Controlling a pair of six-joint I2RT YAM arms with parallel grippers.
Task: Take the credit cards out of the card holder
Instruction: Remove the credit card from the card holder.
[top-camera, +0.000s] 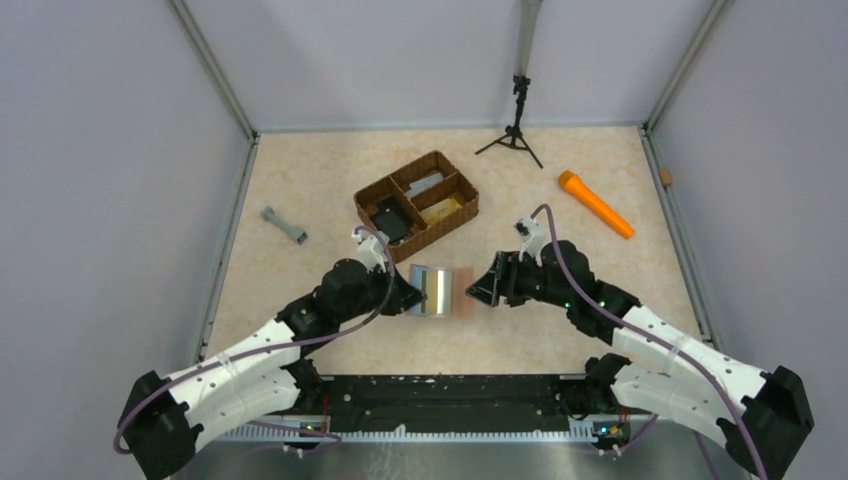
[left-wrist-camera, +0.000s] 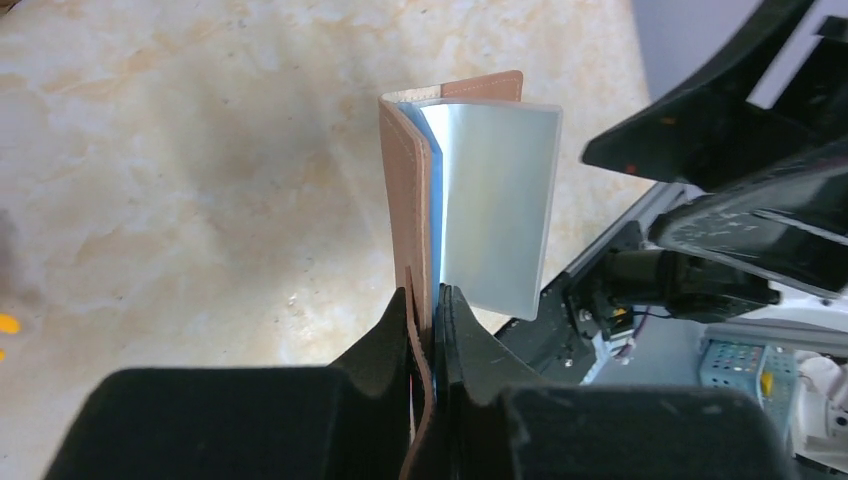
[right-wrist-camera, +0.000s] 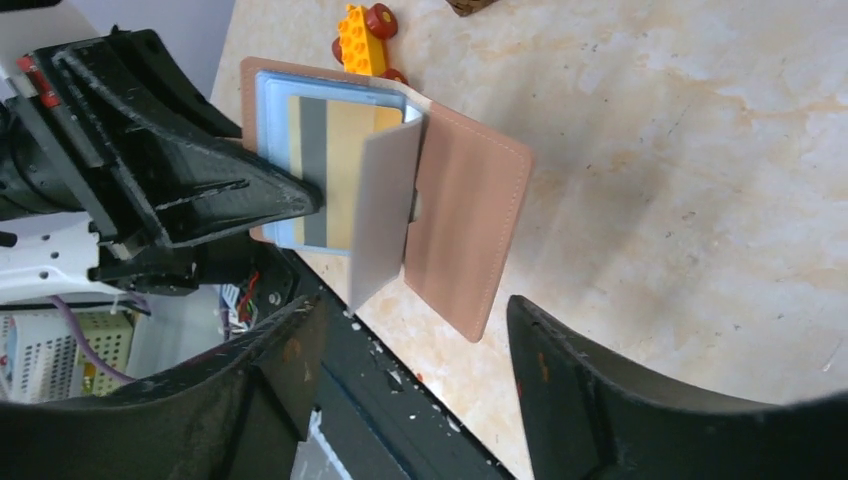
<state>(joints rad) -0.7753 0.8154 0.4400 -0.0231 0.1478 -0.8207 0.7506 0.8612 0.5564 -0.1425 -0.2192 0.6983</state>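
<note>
Holder position: card holder (top-camera: 441, 291) hangs open above the table (top-camera: 300, 170), in the middle of its near half, between the two arms and just near of the woven basket (top-camera: 415, 205).
Left gripper (left-wrist-camera: 432, 303): clenched on the holder. The left wrist view shows the tan cover and its pale blue lining pinched flat between both fingers at one edge.
Right gripper (right-wrist-camera: 410, 322): released, with its jaws spread wide just right of the holder. It touches nothing that can be seen.
Contents: gold card (right-wrist-camera: 340, 170) with a grey stripe sits in the blue pocket of the clamped cover. A silvery panel (right-wrist-camera: 382, 212) stands out from the fold; whether it is a loose card or a sleeve cannot be told.
Step in hand: judged to be the first card pick, since both leaves are with the holder.
Approach: advance the right fingers onto the free edge of one leaf only, one finger on each face.
Pull: draw straight along the line of the pocket, not across it.
Left arm duty: keep the clamp firm and the holder level during the pull.
Risk: catching the free tan cover with the card, or dragging the holder out of its thin edge grip.
</note>
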